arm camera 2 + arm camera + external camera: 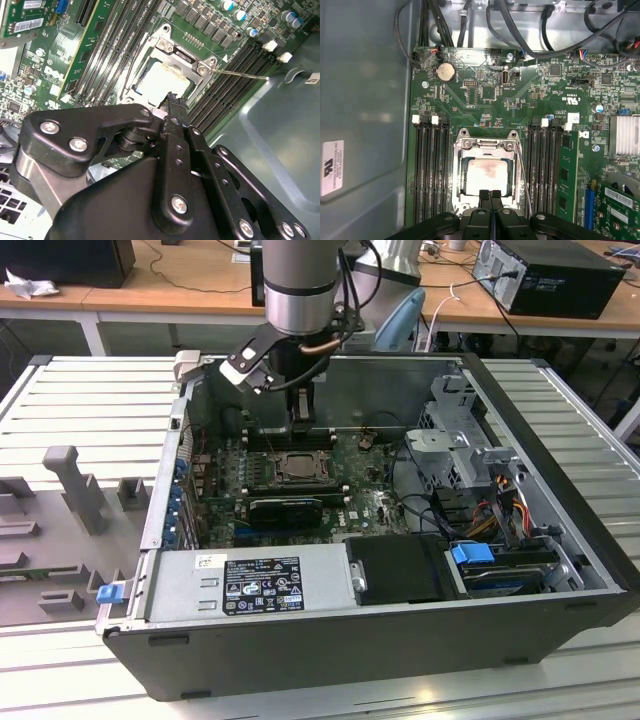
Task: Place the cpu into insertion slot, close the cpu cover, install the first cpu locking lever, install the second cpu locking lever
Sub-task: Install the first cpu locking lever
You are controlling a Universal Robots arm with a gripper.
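Jaws pressed together, the gripper (pixel 490 194) hangs at the cpu cover (pixel 485 145), shut over the cpu (pixel 488 176). Likely step 3: the locking lever (pixel 240 75) needs hooking down.

Bench (pixel 80 400): pale grey metal with a ribbed top of long parallel slats, evenly lit.
Grey moulded fixtures (pixel 75 485): stood on the bench toward the exterior view's left.
Wooden desks (pixel 170 285): light-brown tops on white legs (pixel 95 335), ranged along the back.
Black computer tower (pixel 550 275): sat on the desk at the exterior view's right, with white cables (pixel 445 300) trailing near it.
Black box (pixel 70 260): sat at the far left of the desks, with crumpled white paper (pixel 28 285) just beside it.
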